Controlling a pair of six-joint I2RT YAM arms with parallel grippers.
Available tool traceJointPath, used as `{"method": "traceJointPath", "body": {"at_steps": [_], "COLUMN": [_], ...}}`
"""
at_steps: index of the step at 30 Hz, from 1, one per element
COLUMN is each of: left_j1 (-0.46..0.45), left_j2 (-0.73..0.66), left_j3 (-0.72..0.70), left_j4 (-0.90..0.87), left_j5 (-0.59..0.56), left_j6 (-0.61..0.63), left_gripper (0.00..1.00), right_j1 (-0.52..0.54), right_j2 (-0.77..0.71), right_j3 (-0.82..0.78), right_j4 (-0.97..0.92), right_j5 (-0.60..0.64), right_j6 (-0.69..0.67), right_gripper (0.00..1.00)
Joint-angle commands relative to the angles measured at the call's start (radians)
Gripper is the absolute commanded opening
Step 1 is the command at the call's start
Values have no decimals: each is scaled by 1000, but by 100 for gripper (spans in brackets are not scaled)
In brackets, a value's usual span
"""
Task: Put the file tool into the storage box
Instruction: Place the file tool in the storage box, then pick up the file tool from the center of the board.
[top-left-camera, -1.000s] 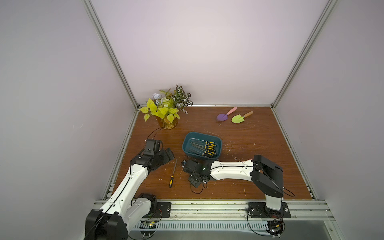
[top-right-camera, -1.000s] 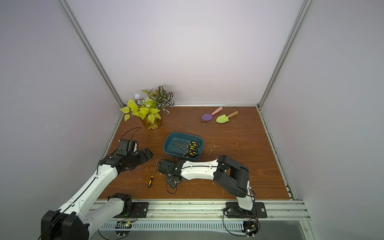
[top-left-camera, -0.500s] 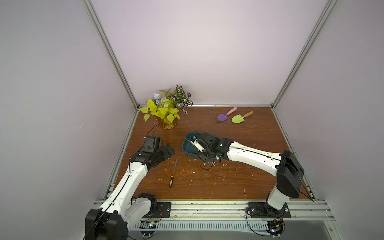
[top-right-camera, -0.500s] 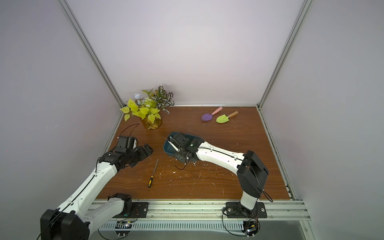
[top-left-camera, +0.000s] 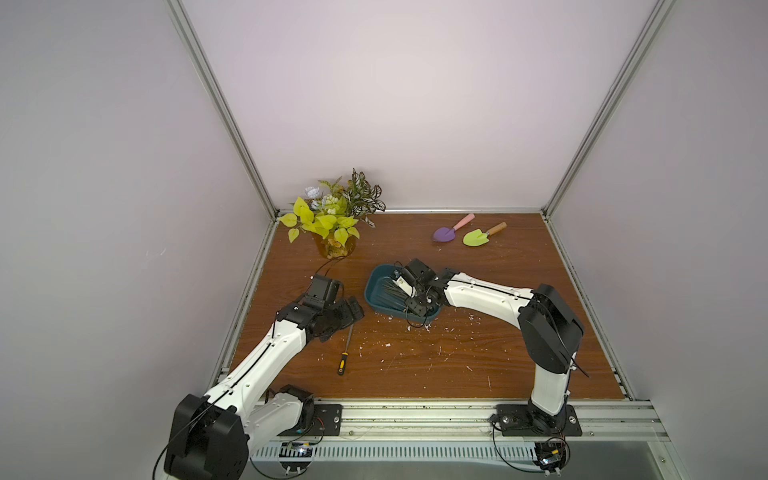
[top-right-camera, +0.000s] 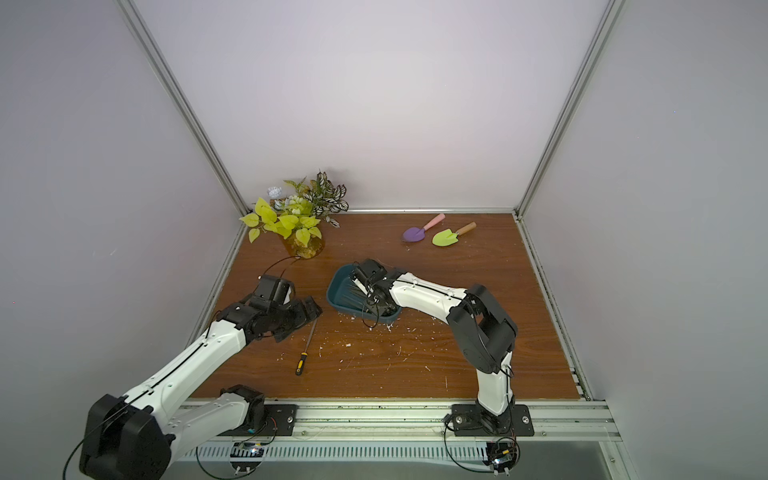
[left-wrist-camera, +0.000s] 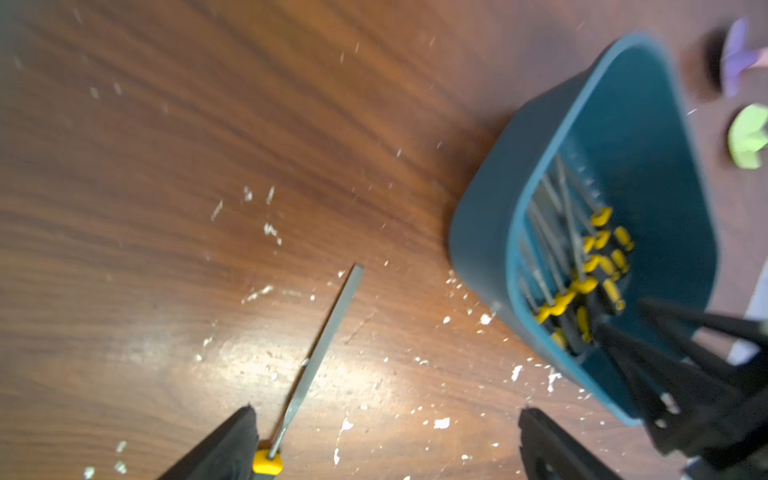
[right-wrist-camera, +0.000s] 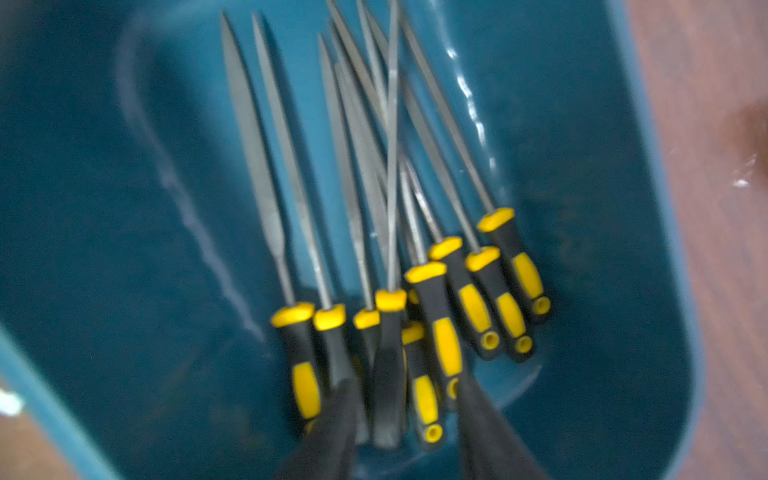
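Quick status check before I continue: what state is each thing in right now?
Shallow dark teal plastic storage box: uncovered, partly filled.
Yellow-and-black-handled metal files: piled inside the box.
Single loose file: flat on the wooden table, outside the box.
Left gripper: open, over the loose file, not gripping.
Right gripper: open, over the piled files.
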Motion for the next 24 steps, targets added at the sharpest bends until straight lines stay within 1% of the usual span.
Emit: {"method": "traceJointPath", "body": {"at_steps": [1, 6, 8, 10, 14, 18, 21, 24], "left_j1": [-24, -31, -36, -62, -186, -343, -414, -456], "left_j2": [-34, -106, -116, -101, -18, 53, 99, 139], "left_j3": [-51, -126, -149, -157, -130, -98, -78, -20], "left_j4": [-22, -21, -18, -16, -16, -8, 36, 53], "left_j5": [-7, -6, -7, -18, -57, -132, -128, -130], "left_j6": [-55, -97, -111, -114, -134, -208, -254, -256], "left_gripper": [100, 100, 100, 100, 100, 100, 100, 100], "right_j1": [-4, 2, 13, 23, 42, 70, 85, 105], "right_j2": [-23, -100, -149, -195, -272, -347, -386, -417], "right_j3": [43, 52, 27, -3, -64, -150, -185, -208], "right_j4": [15, -5, 13, 31, 50, 106, 119, 121], "right_j5": [14, -54, -67, -83, -97, -97, -85, -73], "right_j6": [32, 136, 178, 232, 367, 447, 481, 500], "right_gripper": [57, 63, 65, 65, 65, 65, 66, 66]}}
